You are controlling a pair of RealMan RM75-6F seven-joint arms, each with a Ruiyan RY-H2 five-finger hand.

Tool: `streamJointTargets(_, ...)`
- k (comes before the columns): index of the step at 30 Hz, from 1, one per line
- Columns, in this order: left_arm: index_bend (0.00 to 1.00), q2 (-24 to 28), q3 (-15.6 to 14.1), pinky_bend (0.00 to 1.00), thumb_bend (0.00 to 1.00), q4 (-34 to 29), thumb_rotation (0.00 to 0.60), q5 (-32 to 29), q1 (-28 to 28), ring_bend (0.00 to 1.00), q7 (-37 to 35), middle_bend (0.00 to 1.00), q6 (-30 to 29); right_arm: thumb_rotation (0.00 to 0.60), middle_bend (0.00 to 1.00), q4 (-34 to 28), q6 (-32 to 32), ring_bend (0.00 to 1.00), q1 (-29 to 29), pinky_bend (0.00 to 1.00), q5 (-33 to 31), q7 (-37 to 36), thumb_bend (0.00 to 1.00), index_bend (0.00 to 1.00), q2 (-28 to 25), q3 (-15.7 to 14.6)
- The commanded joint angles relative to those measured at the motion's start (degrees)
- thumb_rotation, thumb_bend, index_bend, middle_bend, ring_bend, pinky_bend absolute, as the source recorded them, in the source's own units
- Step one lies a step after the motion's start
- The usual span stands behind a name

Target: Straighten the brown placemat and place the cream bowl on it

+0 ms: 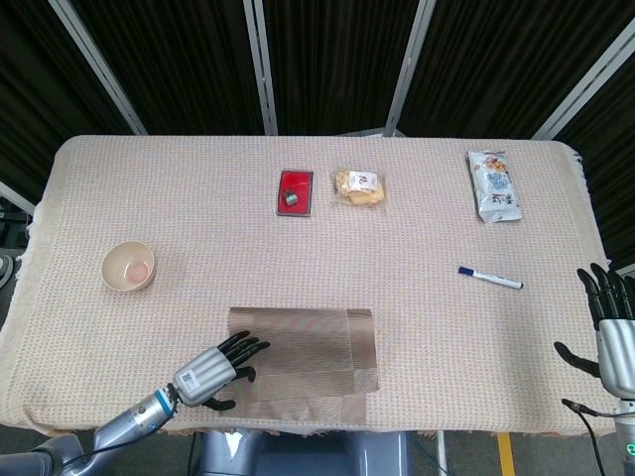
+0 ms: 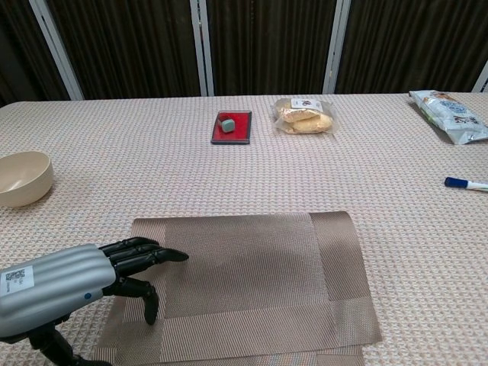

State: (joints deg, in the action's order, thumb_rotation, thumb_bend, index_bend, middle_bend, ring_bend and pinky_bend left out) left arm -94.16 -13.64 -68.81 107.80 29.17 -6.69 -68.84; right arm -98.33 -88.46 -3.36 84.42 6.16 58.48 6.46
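Reaching over the near left part of the brown placemat, the left hand is holding nothing, its dark fingers stretched out and apart; from the chest view the thumb tip seems to be touching the mat, though that is hard to confirm. The placemat is lying at the near edge of the table, with a folded strip showing along its front and right border. The cream bowl is sitting upright well to the left of the mat, apart from it and from the hand. The right hand is hovering at the table's right edge, fingers spread and empty. A blue marker is lying near it. Farther back are sitting a red tray, a snack bag and a white packet.
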Motion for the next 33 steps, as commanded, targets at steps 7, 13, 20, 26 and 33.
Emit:
streamJointTargets(7, 0.41, 1.71, -0.52, 0.0, 0.12, -0.91, 0.6, 0.32, -0.02, 0.0, 0.89, 0.0, -1.12, 0.6, 0.0, -0.01, -0.06, 0.0, 0.06, 0.0, -0.11, -0.39, 0.0, 0.0, -0.19, 0.1)
streamJointTargets(13, 0.41, 1.19, -0.22, 0.0, 0.12, -0.73, 0.6, -0.56, -0.01, 0.0, 0.5, 0.0, -0.56, 0.6, 0.0, -0.11, -0.27, 0.0, 0.11, 0.0, 0.17, -0.52, 0.0, 0.0, -0.28, 0.08)
streamJointTargets(20, 0.41, 0.16, -0.11, 0.0, 0.15, -0.47, 0.6, -0.68, 0.38, 0.0, 0.61, 0.0, 0.1, 0.6, 0.0, -0.09, -0.38, 0.0, 0.16, 0.0, 0.12, -0.64, 0.0, 0.0, -0.35, 0.15)
streamJointTargets(26, 0.42, -0.13, -0.15, 0.0, 0.29, -0.49, 0.6, -0.73, 0.53, 0.0, 1.17, 0.0, 0.37, 0.6, 0.0, 0.02, -0.25, 0.0, 0.12, 0.0, 0.07, -0.81, 0.0, 0.0, -0.36, 0.16)
streamJointTargets(33, 0.42, -0.4, -0.26, 0.0, 0.34, -0.52, 0.6, -0.97, 0.63, 0.0, 1.43, 0.0, 0.72, 0.6, 0.0, -0.09, -0.35, 0.0, 0.18, 0.0, 0.07, -0.96, 0.0, 0.0, -0.48, 0.18)
